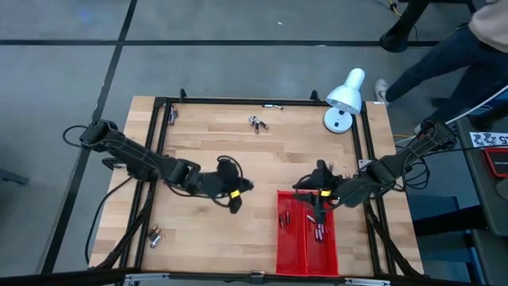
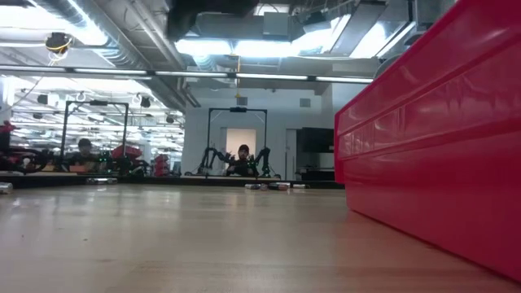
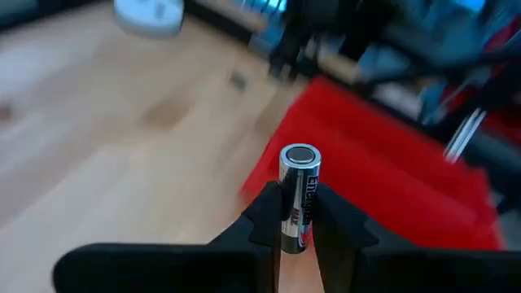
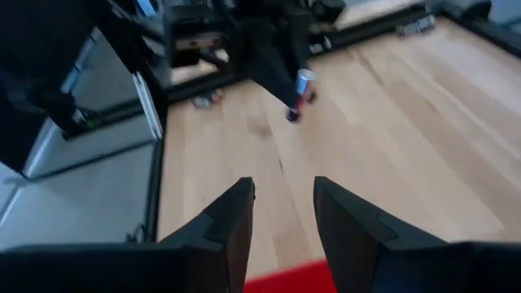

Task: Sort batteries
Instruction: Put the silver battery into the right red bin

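My left gripper [image 1: 236, 200] hangs over the middle of the wooden table, just left of the red tray [image 1: 295, 254], and is shut on one silvery battery [image 3: 298, 195] with a red band. The right wrist view shows that battery [image 4: 301, 85] in the air, tilted. My right gripper [image 4: 283, 203] hovers open above the tray's far end [image 1: 316, 197] with nothing between its fingers. Several batteries [image 1: 320, 230] lie inside the tray. Loose ones lie on the table at the far middle [image 1: 256, 122] and the near left [image 1: 155, 236]. My left gripper pinches the battery's lower half [image 3: 295, 226] between its two fingertips. The fingers slant down from the table's left and lie across the battery. Its metal end [image 3: 299, 155] sticks out past the fingers, and the battery is lifted clear of the table.
A white desk lamp [image 1: 344, 99] stands at the far right corner. Black frame rails [image 1: 159, 159] run along the table's sides and far edge. In the low view the tray's red wall [image 2: 431, 138] fills the right. People sit in the room beyond.
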Robot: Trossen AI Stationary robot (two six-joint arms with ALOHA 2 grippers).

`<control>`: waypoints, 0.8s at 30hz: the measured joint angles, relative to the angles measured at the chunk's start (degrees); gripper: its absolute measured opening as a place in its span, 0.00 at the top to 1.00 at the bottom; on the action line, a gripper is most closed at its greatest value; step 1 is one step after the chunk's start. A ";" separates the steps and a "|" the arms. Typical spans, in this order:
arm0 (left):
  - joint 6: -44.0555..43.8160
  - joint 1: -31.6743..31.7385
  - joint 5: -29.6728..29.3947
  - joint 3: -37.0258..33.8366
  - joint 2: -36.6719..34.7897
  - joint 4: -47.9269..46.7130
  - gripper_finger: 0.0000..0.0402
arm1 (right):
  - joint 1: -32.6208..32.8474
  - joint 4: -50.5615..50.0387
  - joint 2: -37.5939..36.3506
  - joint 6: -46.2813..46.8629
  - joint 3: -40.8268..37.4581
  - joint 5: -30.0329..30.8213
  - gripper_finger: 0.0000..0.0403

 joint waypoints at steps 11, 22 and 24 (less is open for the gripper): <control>7.99 1.02 1.85 0.02 0.00 18.75 0.88 | 0.00 13.42 0.09 -8.03 -0.02 4.58 0.67; 10.28 1.02 5.34 0.02 -0.04 21.76 0.88 | -0.95 25.17 0.72 -13.63 -0.02 5.57 0.67; 10.22 1.02 5.59 0.02 -0.04 22.07 0.88 | -2.15 26.09 1.46 -13.00 -0.02 4.32 0.66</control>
